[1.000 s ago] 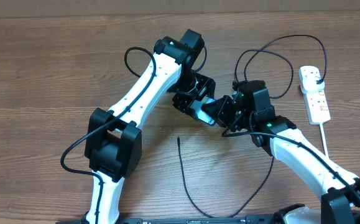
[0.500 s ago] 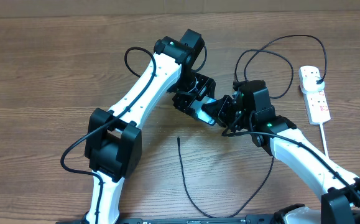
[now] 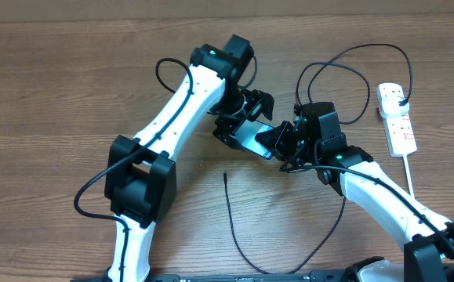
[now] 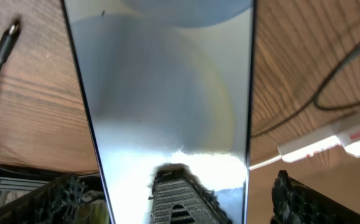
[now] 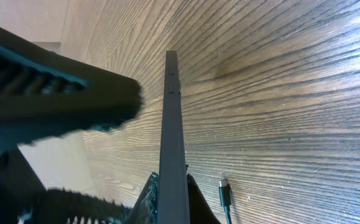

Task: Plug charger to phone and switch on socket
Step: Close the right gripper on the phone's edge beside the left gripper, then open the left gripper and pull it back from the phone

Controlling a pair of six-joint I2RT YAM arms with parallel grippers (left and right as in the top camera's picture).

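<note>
Spanning the wooden bench, my arms meet at the phone: my right jaws pinch its edge, fully closed; my left jaws gape wide, straddling it. The socket lies far right, the charger tip mid-bench, unplugged.

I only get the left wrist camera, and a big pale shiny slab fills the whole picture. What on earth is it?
Observer: That is the phone; from overhead its screen glows light blue.
Operator: Is something holding it?
Observer: Yes, the right gripper. Its own wrist camera shows it shut on the phone's thin edge.
Operator: And the thin black wire at my top left, where does it go?
Observer: That is the charger, its tip lying free on the wood. Overhead it seems to loop round to a black plug in the socket, a white power strip at the far right.
</note>
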